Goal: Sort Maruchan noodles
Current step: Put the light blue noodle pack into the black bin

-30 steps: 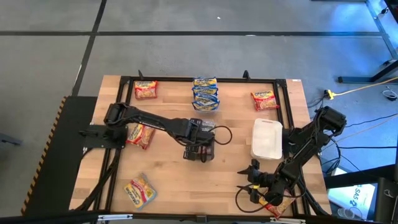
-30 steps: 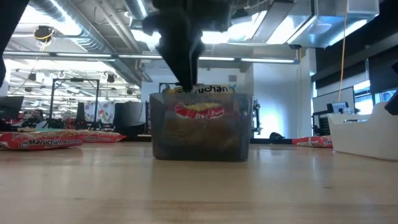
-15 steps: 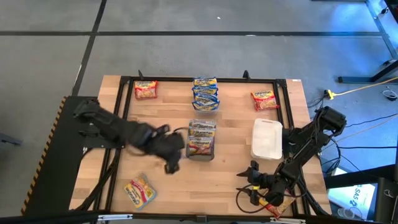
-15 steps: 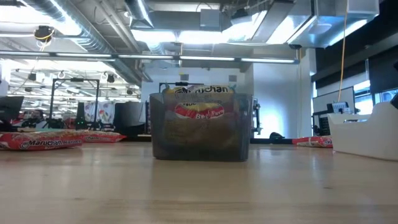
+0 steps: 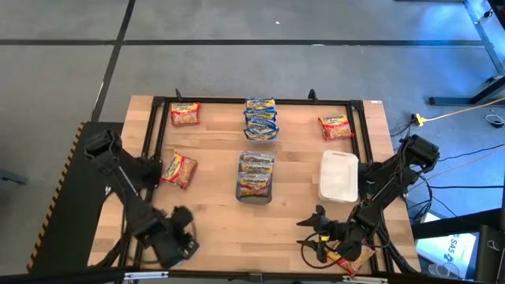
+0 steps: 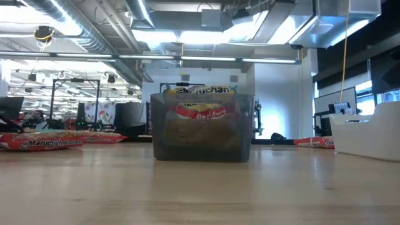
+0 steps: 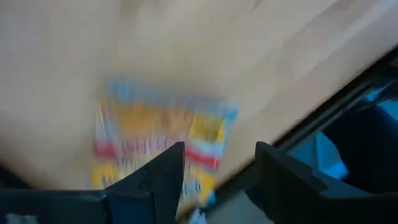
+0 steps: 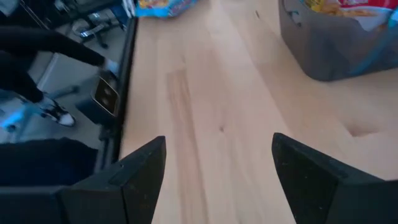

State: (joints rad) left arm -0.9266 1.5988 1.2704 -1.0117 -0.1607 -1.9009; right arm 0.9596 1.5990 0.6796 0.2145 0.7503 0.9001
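Hovering open over the near-left noodle packet (image 7: 158, 146), the left tool (image 5: 175, 241) could pinch only the packet's slippery edge; right tool (image 5: 316, 229) idles open.

Blurred noodle packet (image 7: 158, 149) beneath left gripper (image 7: 219, 171), label unreadable

Dark basket (image 6: 201, 128) mid-bench (image 6: 200, 194) holding noodle packets (image 6: 201, 106); loose packets (image 6: 42, 142) far left, white tub (image 6: 369, 134) right.

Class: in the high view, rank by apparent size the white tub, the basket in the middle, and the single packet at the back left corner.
1. White tub
2. Basket, only slightly smaller than the tub
3. Back left packet, clearly smallest
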